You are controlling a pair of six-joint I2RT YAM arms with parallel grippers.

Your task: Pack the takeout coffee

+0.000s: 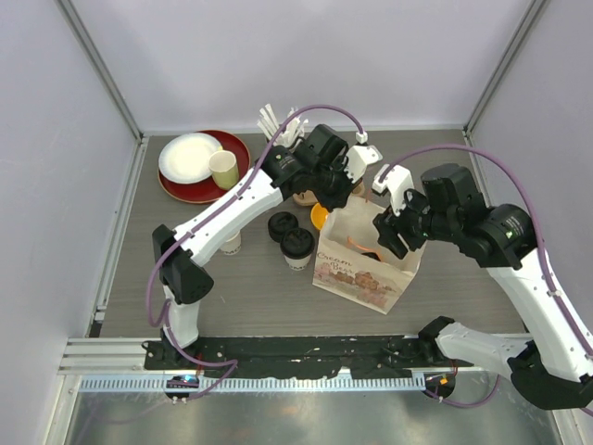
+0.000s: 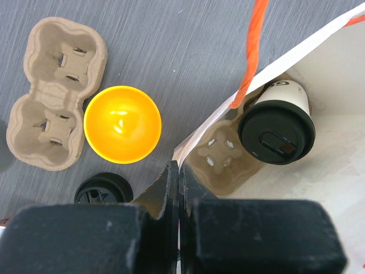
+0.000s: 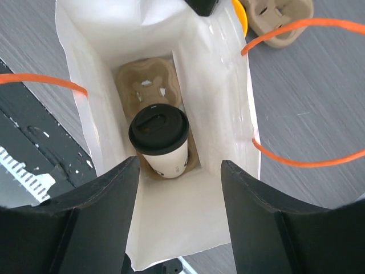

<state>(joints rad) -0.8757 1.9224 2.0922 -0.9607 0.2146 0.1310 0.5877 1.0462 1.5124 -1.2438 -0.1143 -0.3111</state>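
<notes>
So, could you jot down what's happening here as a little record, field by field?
bag: paper bag with orange handles, standing open on the table
inside bag: cup carrier with one lidded coffee cup in one slot, the other slot empty
left tool: shut, pinching the bag's rim
right tool: open, above the bag's mouth, holding nothing
outside bag: more coffee cups with black lids, yellow bowl, spare carrier

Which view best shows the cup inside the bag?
Right wrist: looks straight down into the bag at the cup seated in its carrier. Left wrist shows mostly its lid; top external barely shows it.
</notes>
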